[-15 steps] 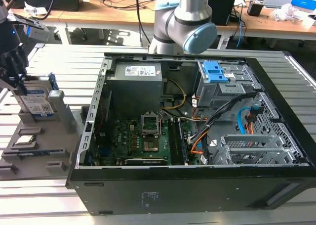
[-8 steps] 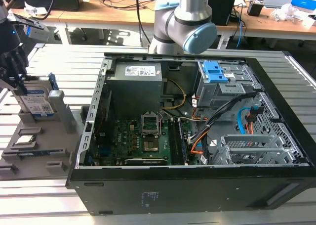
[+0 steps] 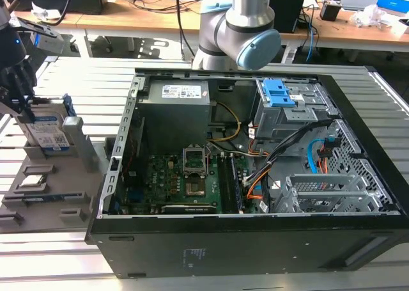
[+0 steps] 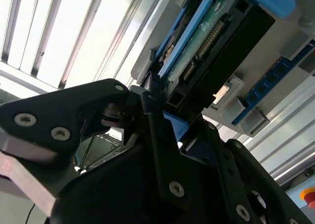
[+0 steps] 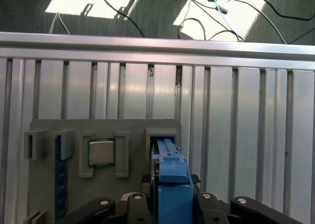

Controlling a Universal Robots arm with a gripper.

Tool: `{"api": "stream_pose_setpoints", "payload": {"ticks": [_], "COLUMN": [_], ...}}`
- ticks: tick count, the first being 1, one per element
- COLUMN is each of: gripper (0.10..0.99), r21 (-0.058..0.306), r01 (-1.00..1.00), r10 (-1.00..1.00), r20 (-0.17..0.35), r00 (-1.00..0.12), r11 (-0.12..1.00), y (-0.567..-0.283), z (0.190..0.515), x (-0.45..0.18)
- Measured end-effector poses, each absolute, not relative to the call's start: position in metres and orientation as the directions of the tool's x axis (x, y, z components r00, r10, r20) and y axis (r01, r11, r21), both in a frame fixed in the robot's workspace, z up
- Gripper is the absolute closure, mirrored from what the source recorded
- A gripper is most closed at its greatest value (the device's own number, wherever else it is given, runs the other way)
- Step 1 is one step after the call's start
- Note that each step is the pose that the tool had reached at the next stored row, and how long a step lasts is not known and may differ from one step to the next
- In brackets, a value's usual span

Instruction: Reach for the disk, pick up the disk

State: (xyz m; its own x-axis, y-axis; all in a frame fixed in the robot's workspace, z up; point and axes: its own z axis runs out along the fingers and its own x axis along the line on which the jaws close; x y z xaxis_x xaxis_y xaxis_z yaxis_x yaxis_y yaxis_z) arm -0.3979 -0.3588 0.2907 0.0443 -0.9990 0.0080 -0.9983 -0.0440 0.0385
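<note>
Disk [image 3: 50, 130] is standing on edge in a slot of the grey fixture [image 3: 57, 195], at 9 o'clock from the open computer case [image 3: 255, 240]. Gripper [image 5: 171, 184] is clamping it across the blue bracket. Risk: slick plastic bracket, flat silver metal body and a tight slot, so any tilt could be jamming it or letting it slip. Square processor chip [image 5: 102, 151] is sitting just beside.
</note>
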Motion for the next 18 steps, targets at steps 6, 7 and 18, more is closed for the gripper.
{"api": "stream_pose_setpoints", "payload": {"ticks": [6,7,18], "gripper": [0.722,0.722,0.722], "r21": [0.039,0.039,0.039], "r01": [-0.998,-0.998,-0.998], "r10": [-0.999,-0.999,-0.999], "r20": [0.009,0.009,0.009], "r00": [0.044,0.044,0.044], "r11": [-0.044,-0.044,-0.044], "y": [-0.359,-0.359,-0.359], "z": [0.300,0.301,0.320], "x": [-0.398,-0.398,-0.397]}}
